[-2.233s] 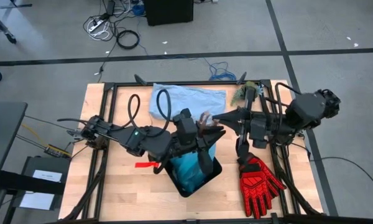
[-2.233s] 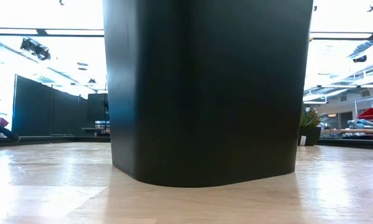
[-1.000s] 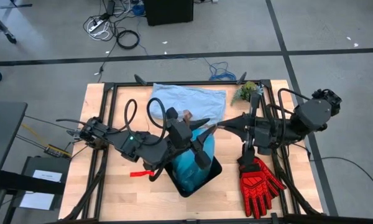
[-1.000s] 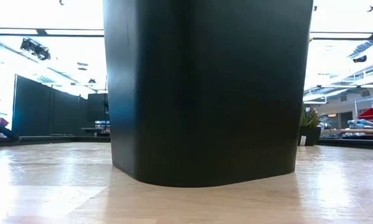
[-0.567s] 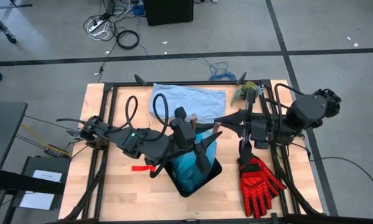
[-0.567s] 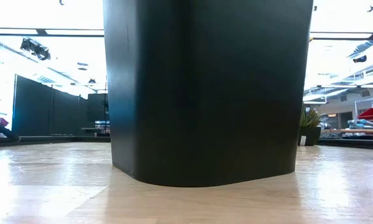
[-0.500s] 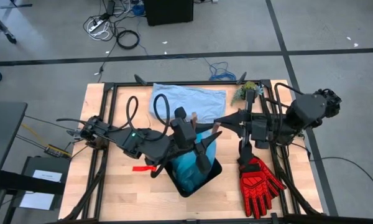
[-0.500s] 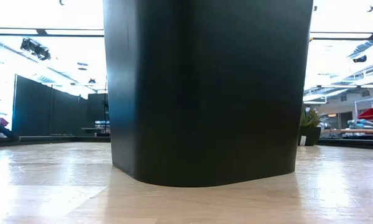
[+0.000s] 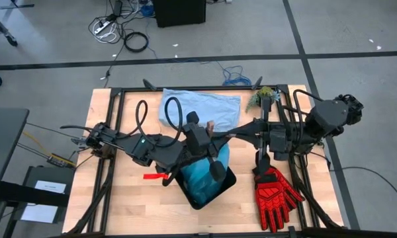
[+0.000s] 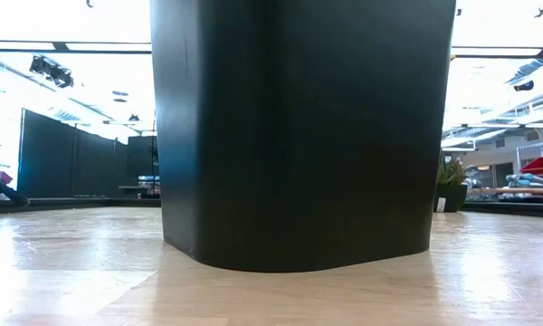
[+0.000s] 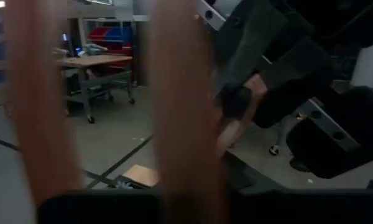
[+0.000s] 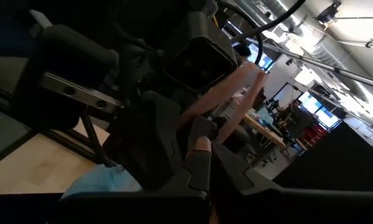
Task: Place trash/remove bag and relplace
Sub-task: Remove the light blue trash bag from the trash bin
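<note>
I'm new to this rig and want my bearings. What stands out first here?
The black bin, lined with the bright cyan bag, sits mid-table under both arms, whose left gripper and right gripper meet above it. A red work glove lies right of it.

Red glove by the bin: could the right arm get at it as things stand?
Probably yes. The red glove lies uncovered on the table just beside the right arm, with nothing on top of it. But the right gripper is shut and busy over the bin, close to the left gripper.
</note>
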